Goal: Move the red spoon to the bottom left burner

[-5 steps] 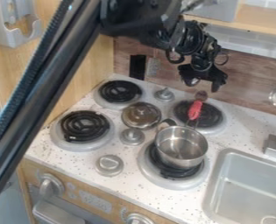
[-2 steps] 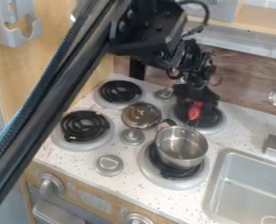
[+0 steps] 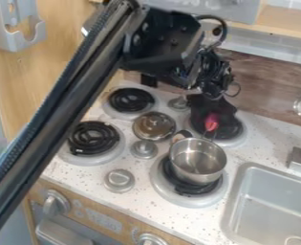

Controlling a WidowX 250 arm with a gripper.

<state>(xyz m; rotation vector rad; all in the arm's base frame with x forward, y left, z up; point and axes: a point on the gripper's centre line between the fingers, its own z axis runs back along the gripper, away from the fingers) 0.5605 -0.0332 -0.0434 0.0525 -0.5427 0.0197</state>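
Camera view: the black gripper (image 3: 212, 111) hangs down over the top right burner (image 3: 234, 130), whether open or closed I cannot tell, with the red spoon (image 3: 211, 122) at that burner, just below it and behind the metal pot (image 3: 197, 161).

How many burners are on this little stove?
4, as the camera sees it: back left burner, front left burner, front right burner under the pot, and back right burner with the red spoon, partly hidden by the gripper.
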